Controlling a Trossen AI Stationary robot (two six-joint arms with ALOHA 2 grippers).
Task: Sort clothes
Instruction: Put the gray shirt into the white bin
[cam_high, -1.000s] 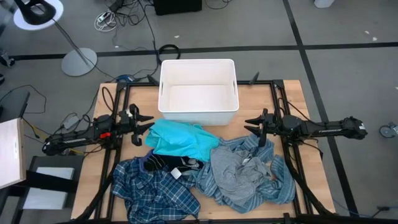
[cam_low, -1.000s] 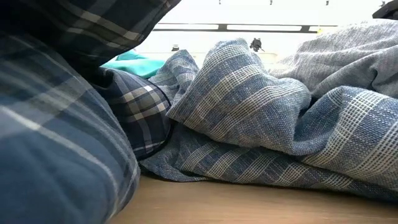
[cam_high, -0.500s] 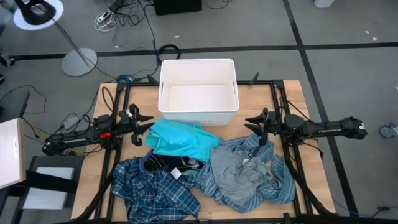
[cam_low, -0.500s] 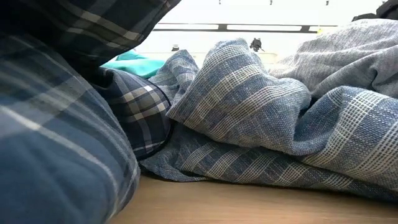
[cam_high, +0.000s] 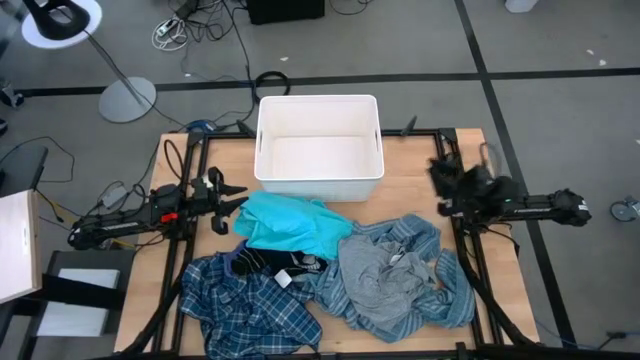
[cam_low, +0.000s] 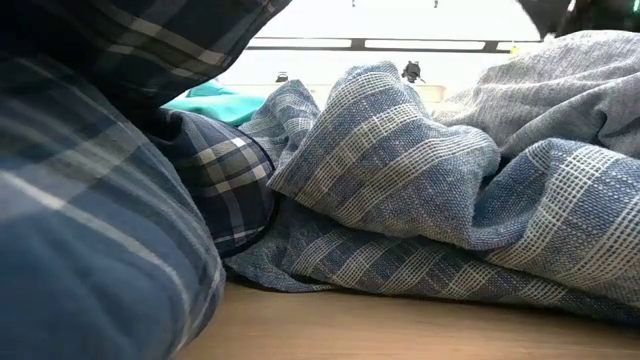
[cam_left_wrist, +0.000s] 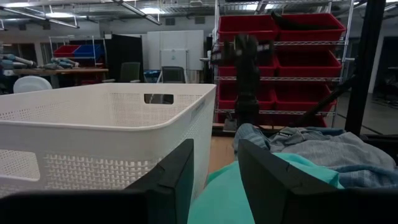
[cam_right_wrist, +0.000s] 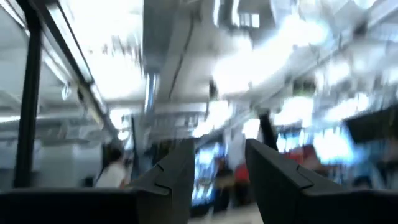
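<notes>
Now the left gripper (cam_high: 228, 199) is held well above the table's left side, its fingers (cam_left_wrist: 180, 171) apart and empty, pointing at the turquoise tee (cam_high: 290, 223) just beside it. The right gripper (cam_high: 447, 180) is raised at the right side, tilted upward toward the ceiling, fingers (cam_right_wrist: 273, 168) apart, holding nothing. Beside the tee, the grey-blue striped shirt (cam_high: 400, 275) is heaped at the front right, touching it. The blue-white plaid shirt (cam_high: 250, 305) lies at the front left, with small black pieces (cam_high: 285, 265) on its edge. Behind the clothes stands the white bin (cam_high: 318, 182), nothing inside it. The bin's wall rises close beside the left fingers.
</notes>
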